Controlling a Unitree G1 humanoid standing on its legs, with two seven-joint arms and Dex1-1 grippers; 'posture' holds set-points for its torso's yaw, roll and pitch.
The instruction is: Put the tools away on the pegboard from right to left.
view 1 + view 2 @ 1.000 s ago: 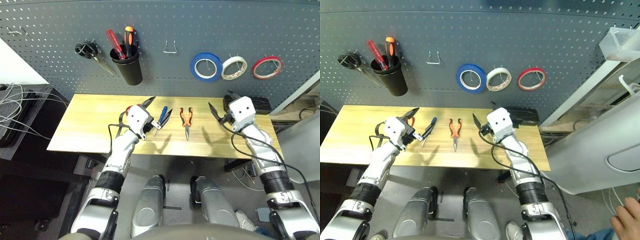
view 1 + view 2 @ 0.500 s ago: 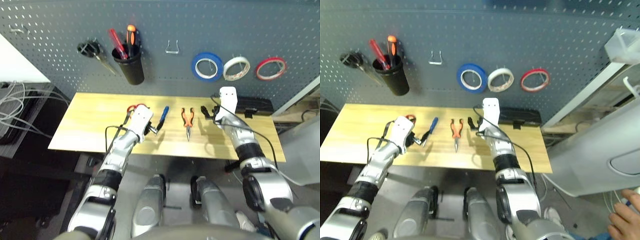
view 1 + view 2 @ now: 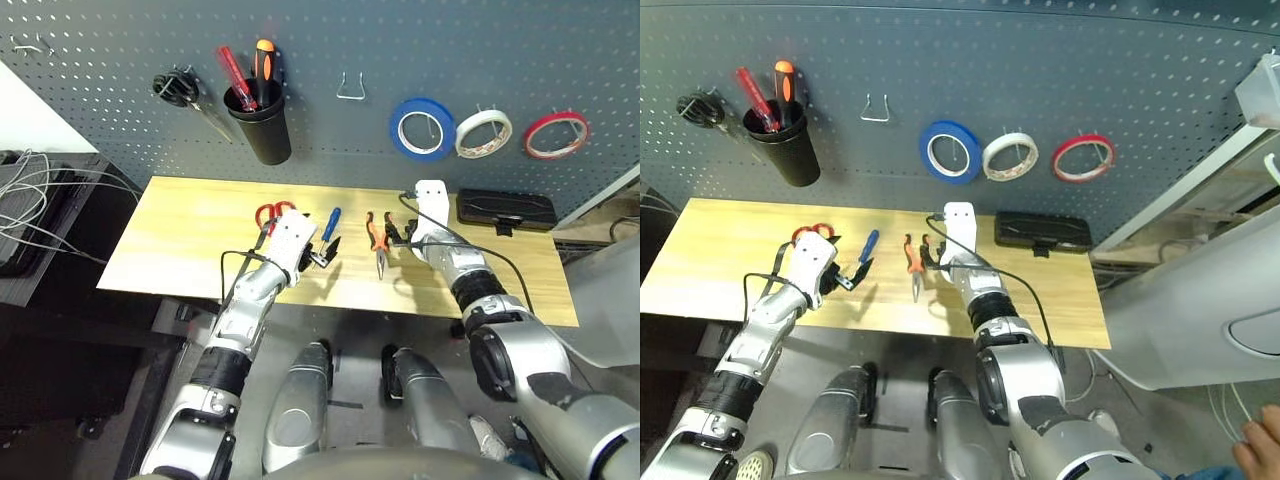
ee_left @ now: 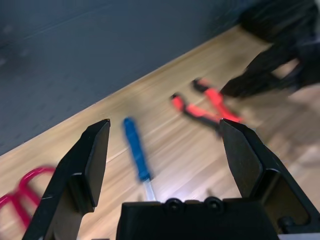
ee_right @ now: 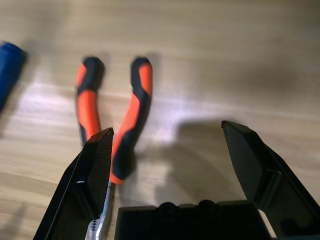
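Note:
The wide blue tape roll (image 3: 418, 130) hangs on the dark grey pegboard (image 3: 520, 50). On the wooden table (image 3: 190, 225) lie the orange-and-black pliers (image 3: 377, 240), the blue-handled screwdriver (image 3: 328, 224) and the red-handled scissors (image 3: 271, 213). My right gripper (image 3: 396, 236) is open just right of the pliers' handles; its wrist view has the pliers (image 5: 131, 119) beside one finger (image 5: 92, 175). My left gripper (image 3: 324, 256) is open and empty, low over the table near the screwdriver (image 4: 137, 156), with the pliers (image 4: 202, 107) further off.
A white tape roll (image 3: 483, 133) and a red one (image 3: 555, 135) hang right of the blue one. A bare metal hook (image 3: 350, 90), a black cup (image 3: 265, 135) of tools and black-handled scissors (image 3: 180, 90) hang to the left. A black case (image 3: 505, 210) lies at the table's back right.
My right arm has come down and a little left, to the pliers' handles. My left gripper has sunk lower, next to the screwdriver. The tools have not moved.

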